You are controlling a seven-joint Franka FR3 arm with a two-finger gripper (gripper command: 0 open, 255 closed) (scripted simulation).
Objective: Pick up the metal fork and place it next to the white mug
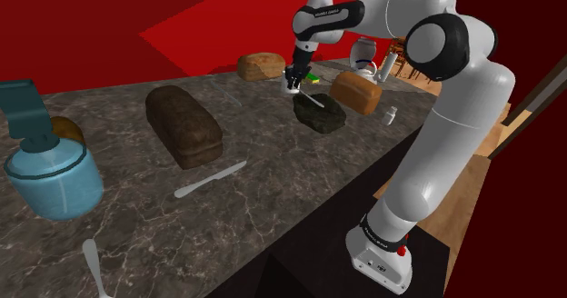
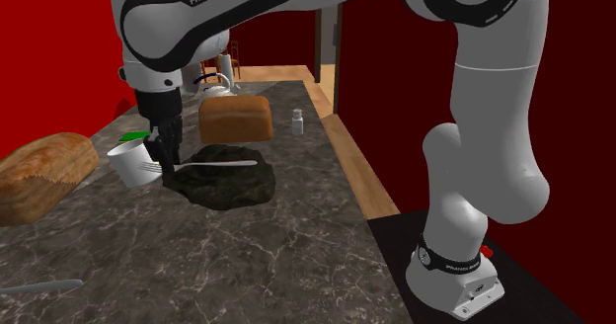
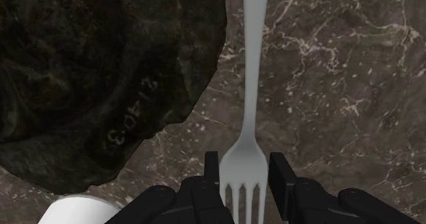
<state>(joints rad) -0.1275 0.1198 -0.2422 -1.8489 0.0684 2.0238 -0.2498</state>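
Your jaws are clamped on the head of the metal fork, just above the tines, and the long handle sticks straight out ahead of them. In the second exterior view the fork hangs clear of the bench. Its handle reaches out over the edge of the dark stone-like lump, and the white mug stands just beside the jaws on the other side.

You look close to the placing step, and the space is tight.

- **The mug:** it is right beside the jaws, so any sideways drift on the way down could knock or tip it.
- **The handle:** it overhangs the dark lump, so a straight descent could land it on the lump first. That would lever the fork in the grip or leave it propped at a slant rather than flat on the bench.
- **The grip:** it is at one end, with most of the fork's length unsupported. A quick wrist turn could swing the fork or let the smooth metal slip.

Release low, because a fork dropped from height may bounce into the mug.
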